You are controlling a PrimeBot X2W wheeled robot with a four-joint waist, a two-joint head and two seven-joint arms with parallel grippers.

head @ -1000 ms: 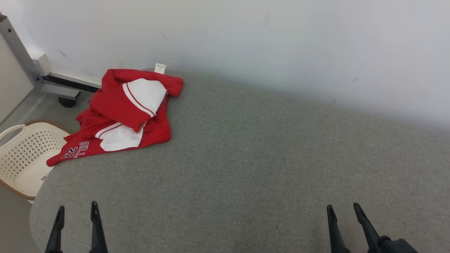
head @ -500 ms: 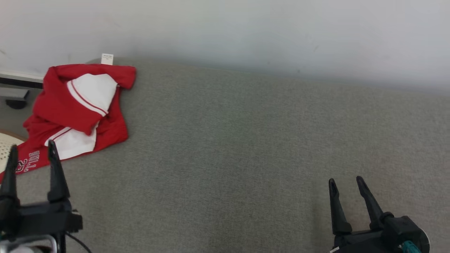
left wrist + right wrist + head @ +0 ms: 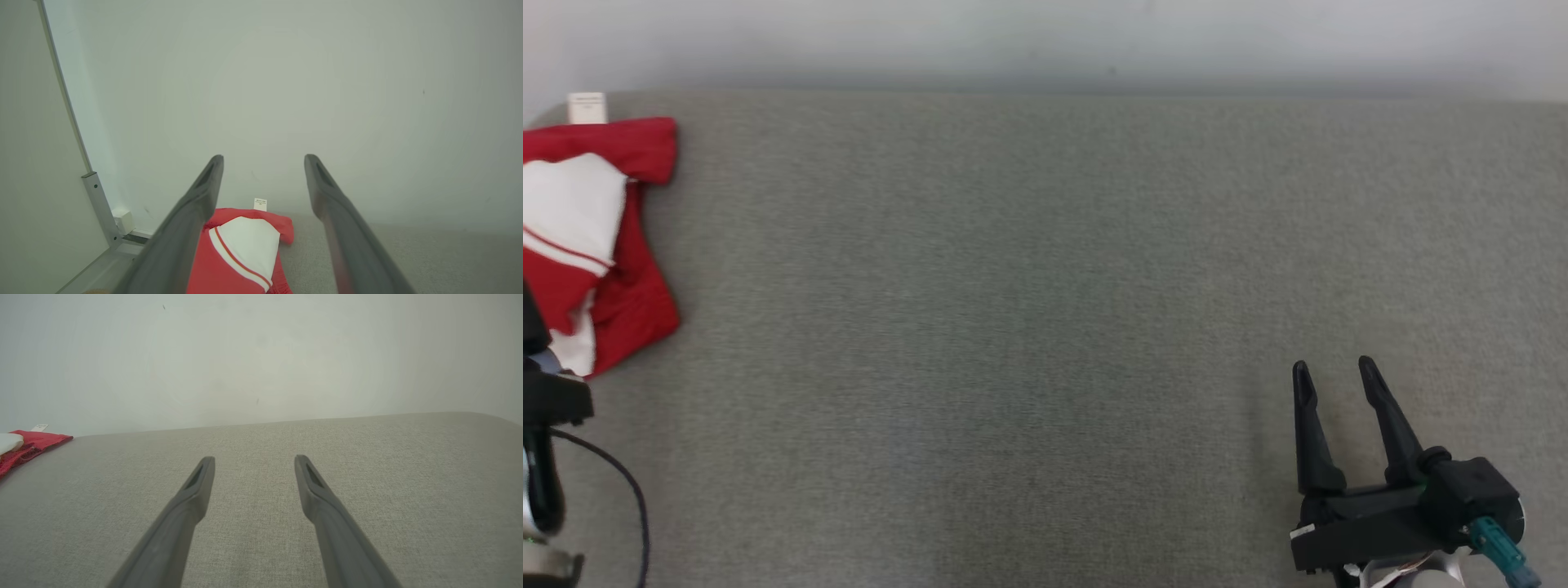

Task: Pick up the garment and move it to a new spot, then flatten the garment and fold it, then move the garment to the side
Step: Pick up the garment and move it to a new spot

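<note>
The garment (image 3: 600, 245), red with white panels and a small white label (image 3: 586, 107), lies crumpled at the far left of the grey table (image 3: 1045, 286), cut by the picture's edge. My left arm's dark wrist (image 3: 543, 396) sits just in front of it. In the left wrist view my left gripper (image 3: 264, 159) is open and raised, with the garment (image 3: 241, 253) lying ahead and below between its fingers, untouched. My right gripper (image 3: 1334, 367) stands open over bare table at the lower right, far from the garment (image 3: 32, 445); the right wrist view shows the right gripper (image 3: 254, 458) empty.
A pale wall (image 3: 1045, 41) runs along the table's far edge. A metal frame post (image 3: 96, 204) stands left of the table beyond the garment. A dark cable (image 3: 625, 482) loops from my left arm.
The head camera has swung right, so the garment now sits at the picture's left edge. My left gripper has come forward up to the garment; the right one has edged forward. Both stayed open.
</note>
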